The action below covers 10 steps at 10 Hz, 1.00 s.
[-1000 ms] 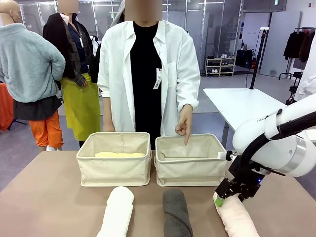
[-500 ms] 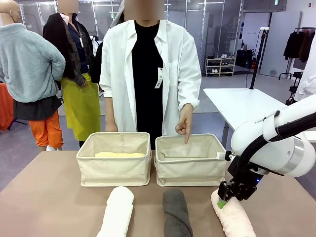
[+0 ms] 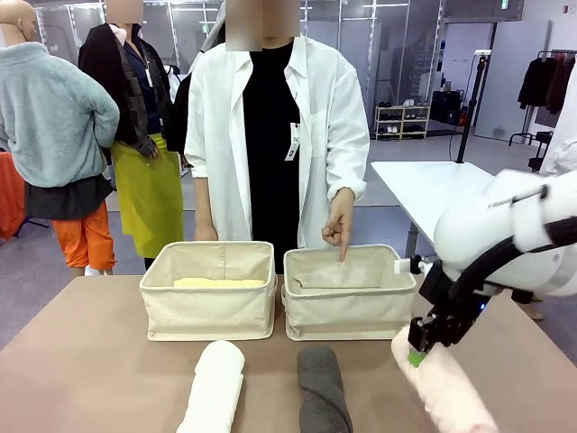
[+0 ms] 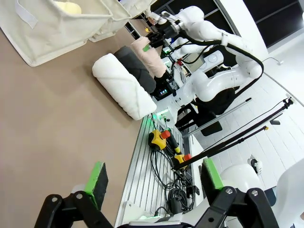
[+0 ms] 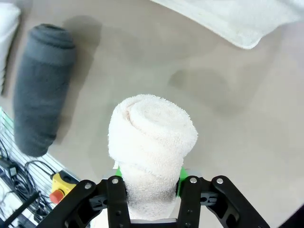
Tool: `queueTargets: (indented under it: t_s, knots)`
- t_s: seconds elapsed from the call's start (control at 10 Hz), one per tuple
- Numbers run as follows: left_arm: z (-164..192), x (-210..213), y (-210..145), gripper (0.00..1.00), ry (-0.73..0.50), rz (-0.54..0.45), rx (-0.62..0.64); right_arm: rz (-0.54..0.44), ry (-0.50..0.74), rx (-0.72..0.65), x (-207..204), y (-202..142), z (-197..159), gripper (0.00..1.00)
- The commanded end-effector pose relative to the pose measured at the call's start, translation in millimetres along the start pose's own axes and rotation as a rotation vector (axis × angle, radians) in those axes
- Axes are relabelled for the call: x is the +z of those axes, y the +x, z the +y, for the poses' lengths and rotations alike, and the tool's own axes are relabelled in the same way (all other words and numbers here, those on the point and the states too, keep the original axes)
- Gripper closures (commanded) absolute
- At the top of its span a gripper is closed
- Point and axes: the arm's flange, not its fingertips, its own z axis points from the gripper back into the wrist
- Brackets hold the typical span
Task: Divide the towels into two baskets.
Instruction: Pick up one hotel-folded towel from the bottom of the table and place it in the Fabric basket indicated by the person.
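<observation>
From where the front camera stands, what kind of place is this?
Likely a robotics lab: white robot arm at a table, yellow emergency-stop boxes with cables beside it, a clothes rack far back.

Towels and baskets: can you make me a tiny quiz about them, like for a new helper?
1. True or false: the right gripper is shut on the pink towel.
2. Where does the person's hand point? A, up at the ceiling; B, down at the right basket; C, sideways at the wall.
3. Fill in: the yellow towel lies in the ___ basket.
Key: 1 true; 2 B; 3 left, the left basket.
</observation>
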Motion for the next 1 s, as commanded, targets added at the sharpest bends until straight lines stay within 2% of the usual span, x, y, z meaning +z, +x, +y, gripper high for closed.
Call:
queueTargets:
  t_s: [0.0, 0.3, 0.5, 0.6, 0.7, 0.8, 0.9]
  knots:
    - [-5, 1, -2, 0.00, -0.004, -0.009, -0.016, -0.036, -0.056, 0.179, 53, 10, 27, 0.99]
    - [-5, 1, -2, 0.00, -0.004, -0.009, -0.016, 0.013, -0.172, 0.695, 74, 46, 82, 0.99]
    - [-5, 1, -2, 0.00, -0.004, -0.009, -0.016, 0.115, -0.206, 1.018, 63, 60, 130, 0.99]
    - [-5, 1, -2, 0.00, -0.004, -0.009, -0.016, 0.171, -0.265, 1.171, 54, 58, 153, 0.99]
    - [-5, 1, -2, 0.00, -0.004, -0.009, -0.016, 0.196, -0.302, 1.251, 47, 56, 173, 0.99]
    - [-5, 1, -2, 0.00, -0.004, -0.009, -0.016, 0.178, -0.308, 1.238, 44, 55, 182, 0.99]
    - [-5, 1, -2, 0.00, -0.004, -0.009, -0.016, 0.184, -0.221, 1.132, 43, 54, 170, 0.99]
